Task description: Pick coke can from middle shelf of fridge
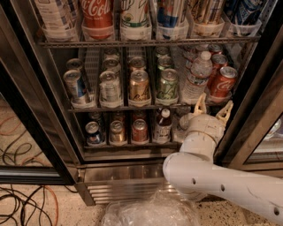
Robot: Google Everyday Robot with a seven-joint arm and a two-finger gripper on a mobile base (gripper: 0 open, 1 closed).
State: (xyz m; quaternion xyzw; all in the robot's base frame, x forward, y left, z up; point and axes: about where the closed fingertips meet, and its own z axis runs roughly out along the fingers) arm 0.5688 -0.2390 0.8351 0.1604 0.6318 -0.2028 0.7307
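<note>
The coke can (222,81) stands upright at the right end of the middle shelf (132,108) of the fridge (26,88), with more red cans lined up behind it. My gripper (212,107) sits just below and in front of that can, at the shelf's front rail. It is open, its two tan fingertips (200,104) point up, and nothing is between them. The white arm (208,176) rises from the lower right.
A water bottle (196,79) stands just left of the coke can, then green (168,84), gold (139,86), silver and blue cans. A big Coca-Cola container (97,13) is on the top shelf. The black door frame (261,110) is close on the right. Cables (22,203) lie on the floor.
</note>
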